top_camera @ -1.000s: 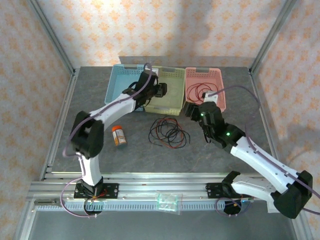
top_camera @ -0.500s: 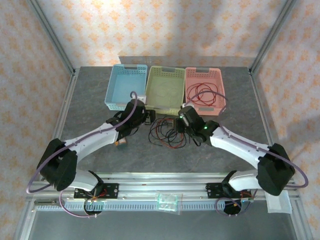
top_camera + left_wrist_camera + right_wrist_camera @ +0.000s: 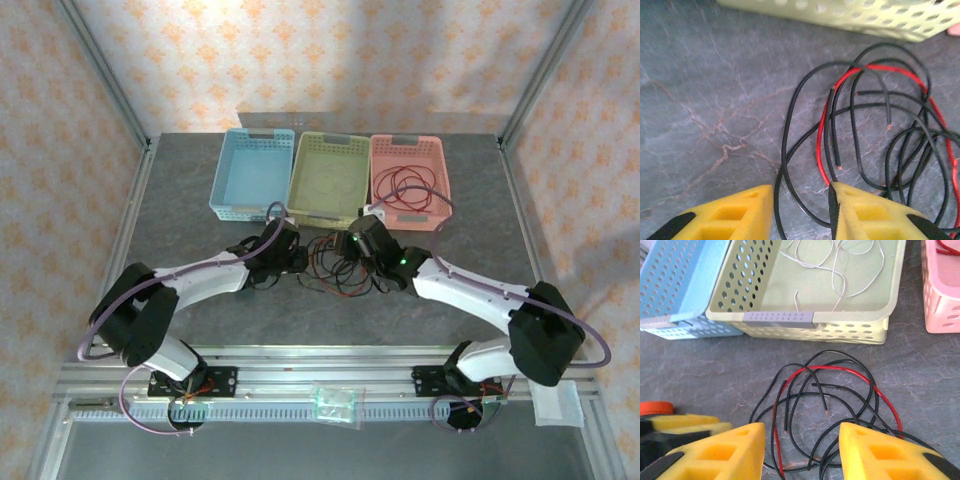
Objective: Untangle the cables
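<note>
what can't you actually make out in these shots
- Left wrist: bottom edge cuts off the tangle between the left gripper's fingers, so contact is unclear.
- Right wrist: right edge cuts off the pink basket and most of its red cable; the right gripper's fingers hide the tangle's near side.
- Top: tangle's crossings too small.

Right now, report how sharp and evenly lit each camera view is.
Top external: soft, even light, sharp throughout, a faint shadow on the back wall, no glare. Left wrist: the softest view, with the red cable and the table slightly blurred. Right wrist: crisp, with the green basket evenly lit and no hot spots.
</note>
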